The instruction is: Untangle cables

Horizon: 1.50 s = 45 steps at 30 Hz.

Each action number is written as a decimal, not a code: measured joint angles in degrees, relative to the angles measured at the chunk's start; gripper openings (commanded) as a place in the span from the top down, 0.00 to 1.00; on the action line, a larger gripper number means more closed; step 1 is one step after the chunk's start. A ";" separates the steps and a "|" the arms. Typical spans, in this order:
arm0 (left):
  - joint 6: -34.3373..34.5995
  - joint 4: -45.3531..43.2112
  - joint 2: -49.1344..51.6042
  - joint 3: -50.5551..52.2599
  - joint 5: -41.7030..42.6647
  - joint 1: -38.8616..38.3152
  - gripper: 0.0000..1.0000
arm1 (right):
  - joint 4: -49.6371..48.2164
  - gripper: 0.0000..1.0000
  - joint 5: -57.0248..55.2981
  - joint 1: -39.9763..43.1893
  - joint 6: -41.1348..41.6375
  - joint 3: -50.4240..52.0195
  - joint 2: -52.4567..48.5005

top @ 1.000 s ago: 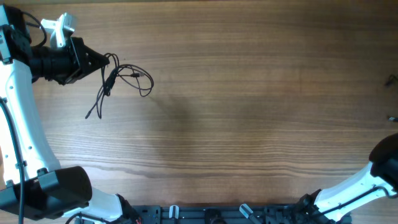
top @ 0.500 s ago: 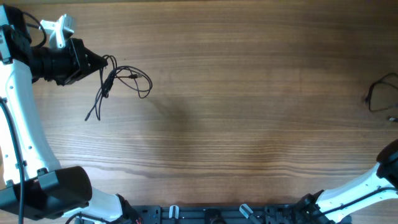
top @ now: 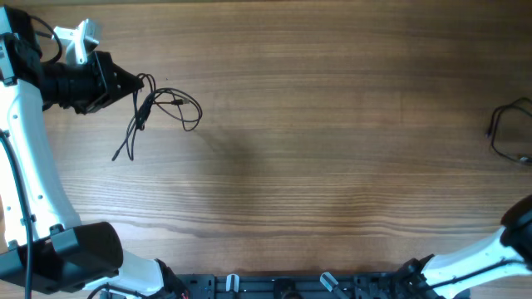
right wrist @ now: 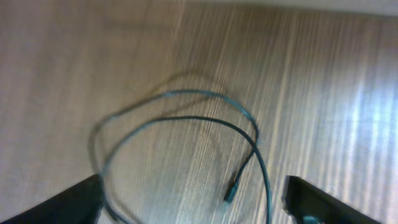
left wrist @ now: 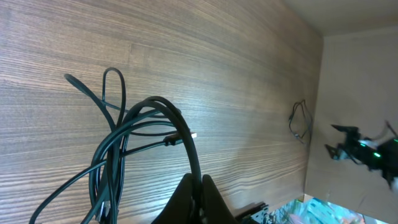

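Near the table's left side, a bundle of thin black cables (top: 158,112) trails down from my left gripper (top: 137,81). In the left wrist view the gripper (left wrist: 200,186) is shut on one loop of that bundle (left wrist: 143,124), and the other strands hang beside it. A single separated cable (top: 499,133) lies loose at the table's right edge. Seen from the right wrist, that cable (right wrist: 186,118) forms a loop below my right gripper (right wrist: 193,202), its plug tip (right wrist: 231,193) on the wood. The dark fingers (right wrist: 68,205) stand wide apart, touching nothing.
The wooden table (top: 332,166) spans the overhead view. My right arm (top: 515,237) enters at the bottom right corner; its gripper is outside the overhead view. A black rail (top: 283,286) runs along the front edge. The table's right edge (left wrist: 317,112) shows in the left wrist view.
My right gripper went from shut to open and let go of the single cable, which now lies at the right edge. The left arm and its bundle barely moved.
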<state>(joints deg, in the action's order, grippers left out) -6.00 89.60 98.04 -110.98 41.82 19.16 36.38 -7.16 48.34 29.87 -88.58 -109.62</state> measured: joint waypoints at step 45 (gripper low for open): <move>0.00 -0.39 0.00 0.00 0.00 0.00 0.96 | -29.57 0.96 -2.05 -2.58 17.14 21.73 -3.80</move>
<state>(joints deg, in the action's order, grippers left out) -6.00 89.21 98.04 -110.98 41.82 19.16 6.81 -9.21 45.76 47.00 -66.85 -113.43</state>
